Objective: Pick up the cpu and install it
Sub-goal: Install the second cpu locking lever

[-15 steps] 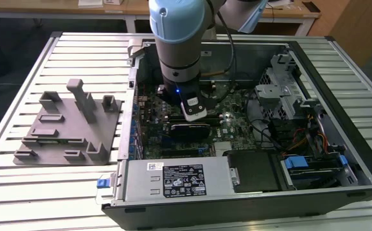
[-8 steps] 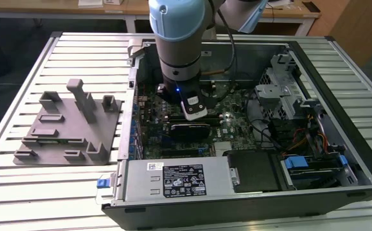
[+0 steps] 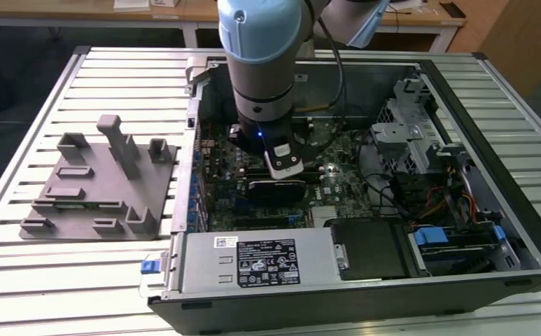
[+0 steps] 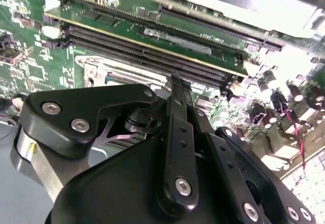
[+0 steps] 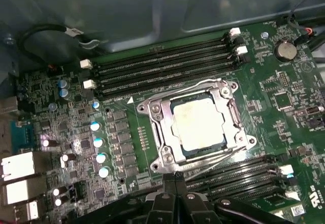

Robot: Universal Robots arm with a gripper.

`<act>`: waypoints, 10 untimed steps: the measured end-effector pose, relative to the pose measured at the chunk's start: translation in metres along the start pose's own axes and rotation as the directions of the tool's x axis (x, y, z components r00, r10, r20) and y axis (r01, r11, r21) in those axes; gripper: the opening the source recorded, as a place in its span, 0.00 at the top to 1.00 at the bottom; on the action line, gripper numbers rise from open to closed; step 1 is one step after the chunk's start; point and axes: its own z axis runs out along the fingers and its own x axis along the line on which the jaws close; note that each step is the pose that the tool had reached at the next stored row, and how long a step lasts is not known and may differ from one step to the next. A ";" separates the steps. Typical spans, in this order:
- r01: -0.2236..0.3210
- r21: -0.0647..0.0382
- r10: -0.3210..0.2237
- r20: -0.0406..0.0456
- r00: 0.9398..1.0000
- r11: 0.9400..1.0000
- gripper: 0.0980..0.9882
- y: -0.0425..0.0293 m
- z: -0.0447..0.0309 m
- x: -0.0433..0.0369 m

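Observation:
The cpu (image 5: 198,125), a small square chip with a shiny silver top, lies flat in the metal frame of its socket (image 5: 152,113) on the green motherboard (image 5: 76,117). In the first wrist view my gripper (image 5: 175,177) is just off one side of that frame, raised above the board. Its fingers are pressed together with nothing between them. In the second wrist view the shut gripper (image 4: 177,84) points at the long memory slots (image 4: 152,56). The exterior view has the arm reaching down into the open computer case (image 3: 494,231), with the gripper (image 3: 284,173) over the middle of the board.
A grey fixture plate (image 3: 97,185) with upright posts lies on the slatted table at the exterior view's left. Inside the case are a power supply (image 3: 251,260), a drive cage (image 3: 410,133) and loose cables (image 3: 438,203). Memory slots (image 5: 162,66) and capacitors (image 5: 99,142) surround the socket.

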 end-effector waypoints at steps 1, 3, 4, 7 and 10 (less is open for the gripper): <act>0.000 -0.002 0.000 0.000 1.000 1.000 0.99 -0.0008 0.0001 -0.0002; -0.001 -0.011 0.001 -0.003 1.000 1.000 0.99 -0.0021 0.0007 -0.0004; -0.002 -0.019 0.002 -0.005 1.000 1.000 0.99 -0.0024 0.0013 -0.0004; -0.004 -0.036 0.003 -0.009 1.000 0.999 0.99 -0.0033 0.0037 0.0001; -0.004 -0.042 0.004 -0.011 1.000 0.999 0.99 -0.0043 0.0054 0.0021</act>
